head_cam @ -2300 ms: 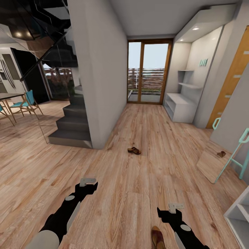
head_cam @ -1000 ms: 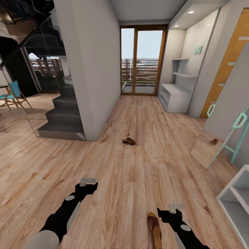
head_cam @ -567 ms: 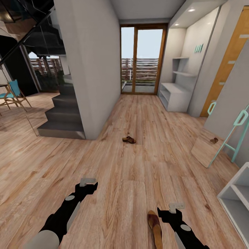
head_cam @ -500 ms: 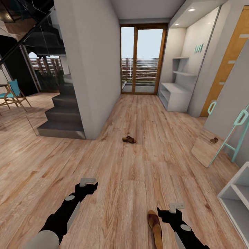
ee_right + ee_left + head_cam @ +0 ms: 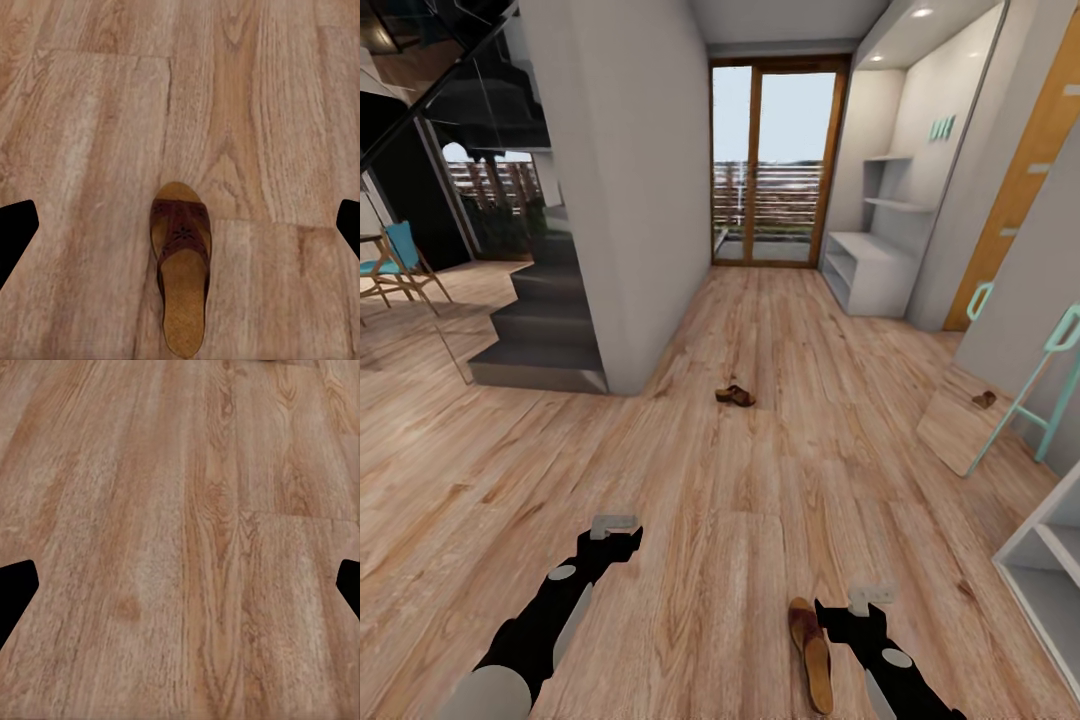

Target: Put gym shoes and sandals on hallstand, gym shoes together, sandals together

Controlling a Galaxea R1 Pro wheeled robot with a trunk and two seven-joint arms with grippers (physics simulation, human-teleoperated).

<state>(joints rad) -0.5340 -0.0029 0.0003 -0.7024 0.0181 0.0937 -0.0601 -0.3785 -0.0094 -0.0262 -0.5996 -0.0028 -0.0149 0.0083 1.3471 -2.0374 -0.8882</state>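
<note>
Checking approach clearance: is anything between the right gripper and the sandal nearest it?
Nothing visible. The near sandal lies flat on bare corridor floor, just beside the right gripper in the head view; the jaws stand wide apart with only the sandal and planks showing between.

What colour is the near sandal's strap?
Dark brown strap on the near sandal, clearest in the right wrist view.
</note>
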